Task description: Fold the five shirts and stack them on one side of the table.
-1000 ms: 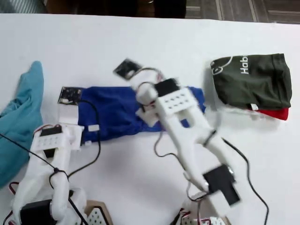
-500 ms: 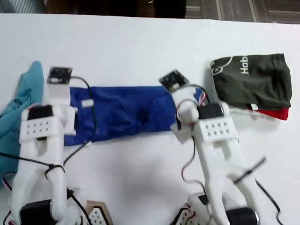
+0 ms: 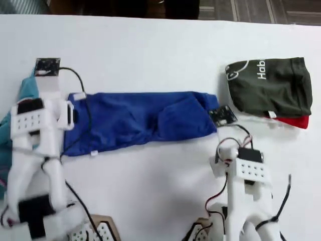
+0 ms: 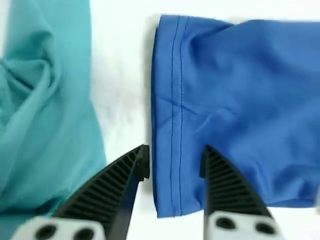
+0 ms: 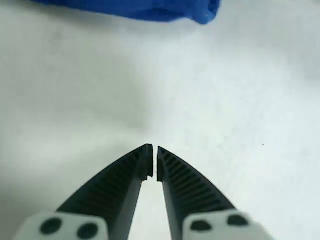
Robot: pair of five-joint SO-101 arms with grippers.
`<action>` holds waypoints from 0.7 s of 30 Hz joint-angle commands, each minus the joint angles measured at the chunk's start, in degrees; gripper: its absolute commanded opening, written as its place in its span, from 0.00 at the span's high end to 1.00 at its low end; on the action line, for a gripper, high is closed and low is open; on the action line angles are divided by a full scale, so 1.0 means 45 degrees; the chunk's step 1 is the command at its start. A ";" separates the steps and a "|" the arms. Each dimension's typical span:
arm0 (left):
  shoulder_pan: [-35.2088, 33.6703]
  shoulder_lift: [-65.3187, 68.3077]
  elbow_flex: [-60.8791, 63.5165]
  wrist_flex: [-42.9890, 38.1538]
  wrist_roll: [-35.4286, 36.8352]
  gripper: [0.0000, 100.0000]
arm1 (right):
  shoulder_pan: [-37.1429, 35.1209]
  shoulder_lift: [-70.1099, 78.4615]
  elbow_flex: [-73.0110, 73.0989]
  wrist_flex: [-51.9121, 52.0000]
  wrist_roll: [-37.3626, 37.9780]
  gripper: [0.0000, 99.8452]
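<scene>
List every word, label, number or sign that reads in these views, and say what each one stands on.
White lettering on the folded dark green shirt: cut off by the fold, so no whole word reads.
Small white tag at the blue shirt's edge: too small to read.
Teal shirt, red shirt, table: no print visible.

I move both arms apart; the blue shirt [image 3: 140, 120] now lies stretched longer.
My right gripper [image 5: 154, 162] draws back off the cloth over bare table [image 5: 250, 100]; my left gripper [image 4: 172, 162] advances to the shirt's hemmed end.
</scene>
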 commanded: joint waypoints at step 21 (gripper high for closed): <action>-0.0371 0.6212 -0.5617 0.1661 -0.0313 0.81 | 0.1963 -0.2823 0.3321 -0.2823 0.0293 0.98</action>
